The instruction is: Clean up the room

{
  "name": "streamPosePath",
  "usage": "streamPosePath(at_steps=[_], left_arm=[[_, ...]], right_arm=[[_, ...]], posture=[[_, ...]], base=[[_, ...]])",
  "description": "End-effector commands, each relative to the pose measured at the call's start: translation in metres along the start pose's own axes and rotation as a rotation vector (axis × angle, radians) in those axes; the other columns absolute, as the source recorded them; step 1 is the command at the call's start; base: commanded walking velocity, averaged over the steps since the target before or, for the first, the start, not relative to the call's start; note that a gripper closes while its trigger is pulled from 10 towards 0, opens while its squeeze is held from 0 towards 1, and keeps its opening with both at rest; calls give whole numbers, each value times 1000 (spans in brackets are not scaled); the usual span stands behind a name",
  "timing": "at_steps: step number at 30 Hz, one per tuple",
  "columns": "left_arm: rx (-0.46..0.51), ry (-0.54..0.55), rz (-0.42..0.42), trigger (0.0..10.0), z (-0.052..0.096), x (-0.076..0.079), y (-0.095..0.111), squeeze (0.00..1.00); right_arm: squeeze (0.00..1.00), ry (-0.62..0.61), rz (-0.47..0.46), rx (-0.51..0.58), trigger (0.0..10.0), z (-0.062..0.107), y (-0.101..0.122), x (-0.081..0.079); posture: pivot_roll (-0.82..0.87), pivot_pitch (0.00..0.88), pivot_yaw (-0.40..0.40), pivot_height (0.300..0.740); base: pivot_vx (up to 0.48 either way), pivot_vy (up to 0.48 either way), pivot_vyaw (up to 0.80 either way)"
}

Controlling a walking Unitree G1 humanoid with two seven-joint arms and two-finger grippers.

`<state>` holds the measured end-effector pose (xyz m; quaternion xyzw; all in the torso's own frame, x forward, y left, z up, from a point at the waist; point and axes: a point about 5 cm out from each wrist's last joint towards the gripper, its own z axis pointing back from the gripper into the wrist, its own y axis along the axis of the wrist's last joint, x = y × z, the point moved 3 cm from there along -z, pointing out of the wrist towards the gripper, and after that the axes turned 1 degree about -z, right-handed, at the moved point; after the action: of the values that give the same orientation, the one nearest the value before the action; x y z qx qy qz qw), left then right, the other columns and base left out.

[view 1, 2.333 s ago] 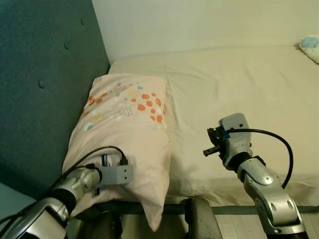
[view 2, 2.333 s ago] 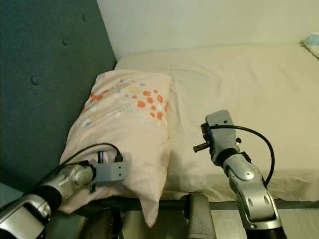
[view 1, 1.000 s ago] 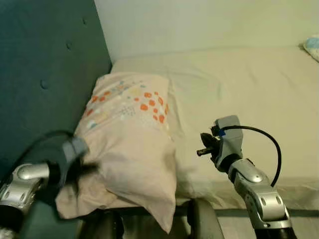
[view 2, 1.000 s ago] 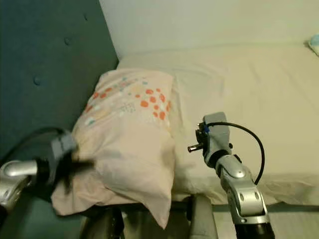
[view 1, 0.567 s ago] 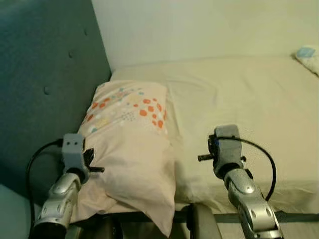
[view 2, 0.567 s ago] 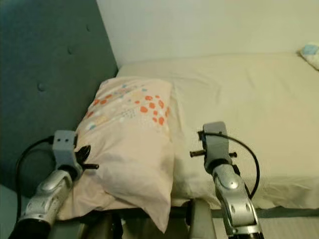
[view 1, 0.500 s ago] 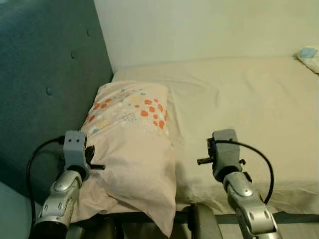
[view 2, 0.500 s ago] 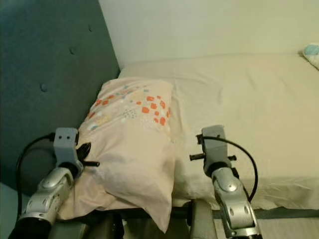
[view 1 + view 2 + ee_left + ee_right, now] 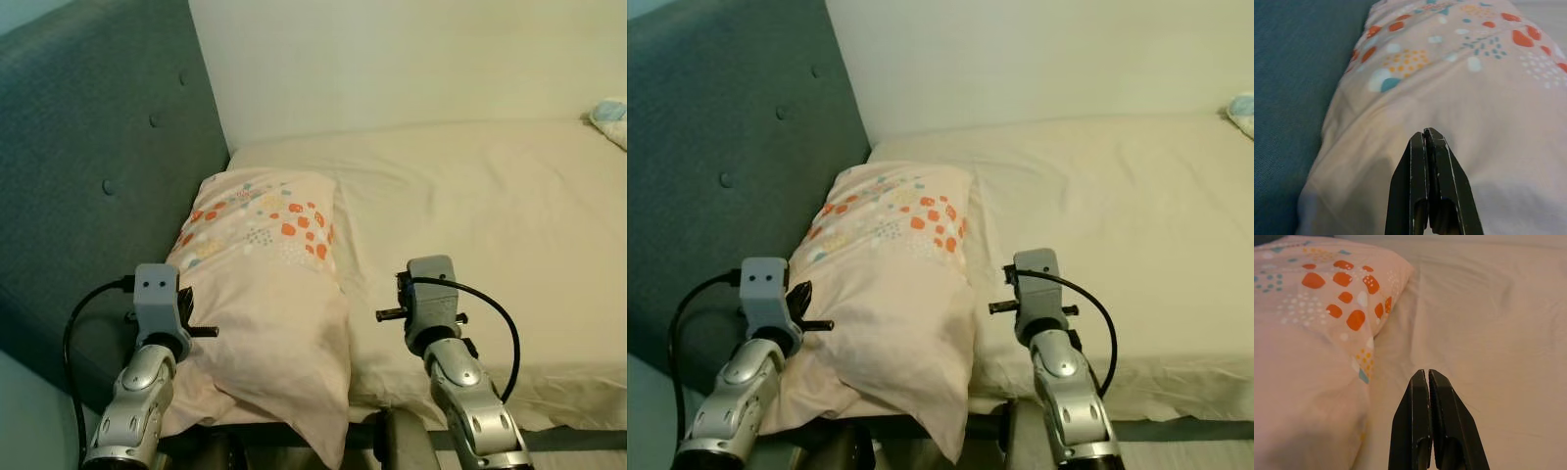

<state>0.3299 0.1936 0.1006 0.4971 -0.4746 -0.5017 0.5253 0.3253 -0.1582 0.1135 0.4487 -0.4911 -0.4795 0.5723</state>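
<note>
— One pillow [image 9: 263, 284] is what I have before me. Where does it lie?

— It lies lengthwise at the head of the bed [image 9: 509, 206], on my left, its long side against the padded blue headboard [image 9: 88, 176]. Its near end hangs a little over the bed's front edge. The cover is pale pink, with orange, yellow and teal spots gathered toward the far end.

— And my left gripper [image 9: 1426, 142]?

— My left arm is raised at the pillow's near left corner, beside the headboard. Through the wrist camera I see my two black fingers [image 9: 1411, 181] pressed together, nothing between them, pointing along the pillow's top. Whether the tips rest on the cloth I cannot tell.

— My right gripper [image 9: 1428, 379]?

— My right arm is up on the other side of the pillow, over the cream sheet [image 9: 1117, 196] near the bed's front edge. Its fingers [image 9: 1444, 421] are also pressed flat against each other and hold nothing. They point across the sheet, with the pillow's spotted side just beside their line.

— What else is around?

— Some creases run across the sheet. At the far right edge of the bed sits a small pale-blue-and-white soft thing [image 9: 611, 113], too cropped to identify. Behind the bed is a plain light wall [image 9: 411, 59].
</note>
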Motion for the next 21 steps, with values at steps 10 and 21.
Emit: streamPosePath(at_steps=[10, 21], left_arm=[[9, -56, -73, 10000, -1, 21, 13, 0], [-4, -18, -76, 10000, 8, 20, 6, 0]], right_arm=[[0, 12, -56, 20, 10000, -5, 8, -2], [0, 23, -36, 28, 10000, -11, 12, 0]], posture=[[-39, 106, 20, 651], [-39, 105, 25, 690]], base=[[0, 0, 0], [0, 0, 0]])
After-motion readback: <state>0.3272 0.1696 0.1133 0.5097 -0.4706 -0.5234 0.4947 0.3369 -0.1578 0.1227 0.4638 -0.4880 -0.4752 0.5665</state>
